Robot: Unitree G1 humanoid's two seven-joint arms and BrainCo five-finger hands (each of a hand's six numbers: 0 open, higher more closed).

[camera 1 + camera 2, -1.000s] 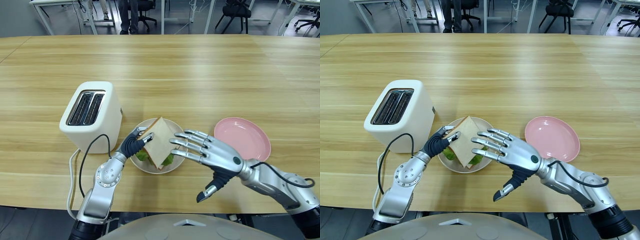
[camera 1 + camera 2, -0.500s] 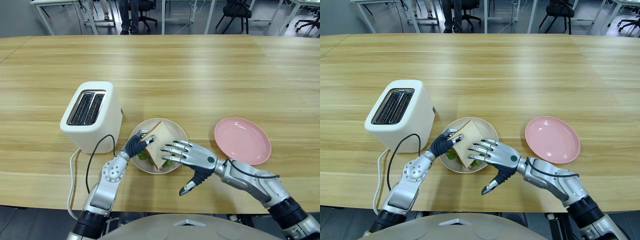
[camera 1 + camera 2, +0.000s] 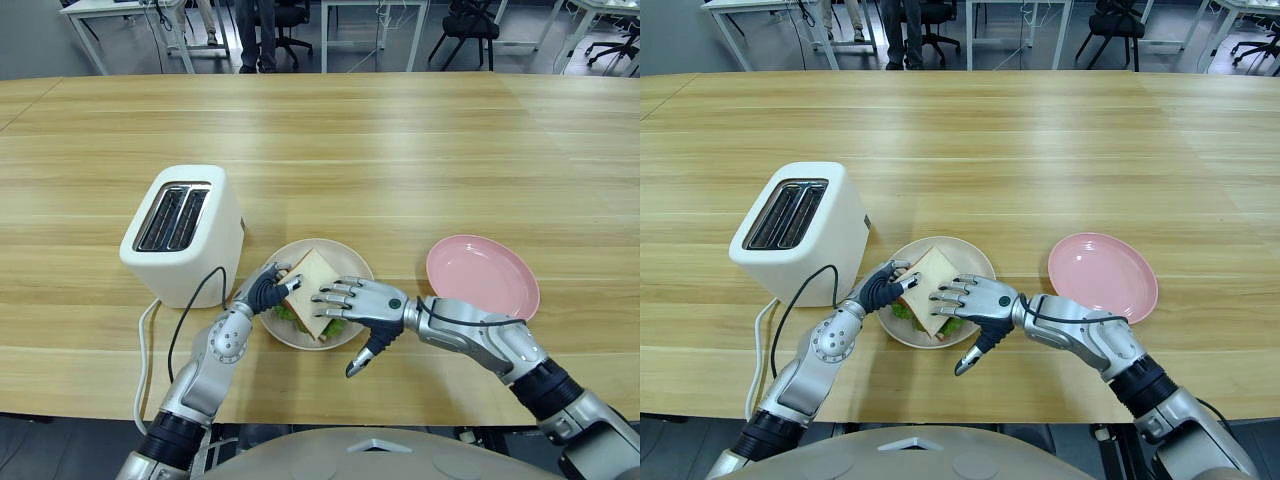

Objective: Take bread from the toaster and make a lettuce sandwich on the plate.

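Bread [image 3: 315, 295] lies on lettuce [image 3: 288, 314] on the beige plate [image 3: 352, 264], near the table's [image 3: 400, 150] near edge, one corner pointing far and its length running far to near. The toaster [image 3: 182, 232] stands just left. The left hand [image 3: 265, 292] pinches the slice's left corner. The right hand [image 3: 365, 303], fingers spread apart, rests on its right edge. A pink plate [image 3: 483, 276] sits to the right, with open wood beyond.

Bread [image 3: 315, 290] over lettuce [image 3: 287, 313] on plate [image 3: 347, 257]
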